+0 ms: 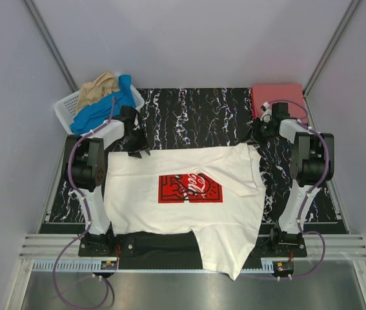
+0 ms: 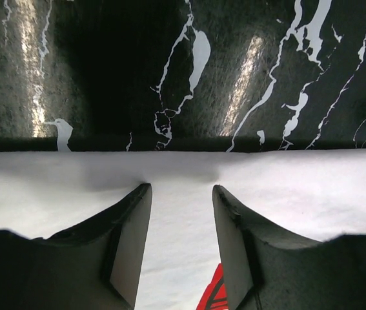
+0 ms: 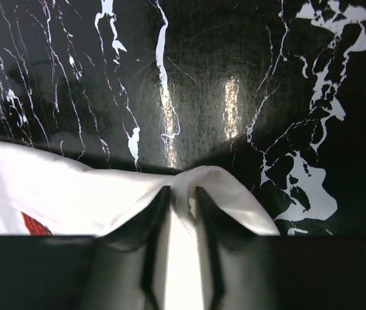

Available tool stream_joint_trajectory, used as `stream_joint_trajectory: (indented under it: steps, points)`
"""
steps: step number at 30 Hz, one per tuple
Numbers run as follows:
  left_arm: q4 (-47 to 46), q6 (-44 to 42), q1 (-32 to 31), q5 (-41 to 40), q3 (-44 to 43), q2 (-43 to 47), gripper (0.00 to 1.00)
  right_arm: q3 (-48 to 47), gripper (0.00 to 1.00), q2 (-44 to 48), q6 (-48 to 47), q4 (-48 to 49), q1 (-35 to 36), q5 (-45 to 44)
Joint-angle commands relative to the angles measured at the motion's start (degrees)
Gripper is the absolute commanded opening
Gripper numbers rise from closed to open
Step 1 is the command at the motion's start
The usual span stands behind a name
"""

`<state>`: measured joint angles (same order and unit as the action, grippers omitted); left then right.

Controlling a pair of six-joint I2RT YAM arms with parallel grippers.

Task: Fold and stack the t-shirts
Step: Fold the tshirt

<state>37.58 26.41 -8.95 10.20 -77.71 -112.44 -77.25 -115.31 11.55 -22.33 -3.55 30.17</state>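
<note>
Now the left gripper (image 2: 181, 188) stands wide over an edge of the white t-shirt (image 1: 137, 200); the right gripper (image 3: 182, 190) pinches its raised corner fold.

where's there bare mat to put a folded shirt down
Bare mat: the far strip between the basket and the red t-shirt, beyond the white t-shirt. Crowded: the middle, all covered by the white one.

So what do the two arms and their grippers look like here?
Both the left arm and right arm have white links with bulky black joint housings, on black bases. A thin purple cable loops along each. The left gripper and right gripper have dark, tapering wedge-shaped fingers; no markings are visible.
</note>
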Motion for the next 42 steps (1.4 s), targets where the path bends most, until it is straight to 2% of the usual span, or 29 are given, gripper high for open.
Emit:
stream_joint_trajectory:
  steps: [1,3,6,10,14,20,22,27,33,37,42]
  points:
    - [-1.46,0.39,0.16,-2.81,-2.01,-1.37,0.49,-1.68,0.24,1.39,-0.22,0.62,-0.4,1.04]
    - [-1.28,0.22,0.16,-3.95,-1.74,-1.46,0.49,-0.62,0.11,3.41,0.75,0.62,-0.75,-0.46]
    - [-1.28,0.39,0.16,-3.61,-1.92,-2.16,0.49,0.78,0.0,7.19,3.73,-0.17,-1.02,-4.93]
    - [-1.2,0.39,0.16,-3.51,-2.44,-2.69,0.49,4.46,0.0,9.92,8.3,-2.54,-1.02,-7.05]
    - [-1.2,0.57,0.16,-3.69,-2.8,-3.05,0.49,8.43,0.0,10.63,9.19,-2.99,-1.02,-13.73]
    - [-1.2,0.57,0.16,-3.61,-2.89,-3.13,0.49,12.73,0.13,11.68,12.61,-0.71,-1.11,-17.25]
    - [-1.2,0.57,0.16,-3.52,-2.71,-2.78,0.49,14.4,0.13,12.65,13.76,0.26,-1.11,-18.83]
    - [-1.11,0.31,0.16,-4.22,-2.44,-2.34,0.5,15.03,0.01,11.78,14.2,0.62,-1.02,-20.77]
    - [-0.85,0.22,0.16,-3.17,-2.44,-0.85,0.51,13.19,0.27,12.11,15.6,-2.01,-1.11,-19.8]
    - [-0.58,0.04,-0.1,-3.16,-2.79,3.28,0.52,9.67,0.34,16.25,16.83,-7.81,-1.02,-22.78]
    - [-0.05,0.04,-1.77,-2.82,-4.99,6.88,0.53,6.6,0.32,19.59,19.64,-10.02,-0.93,-22.62]
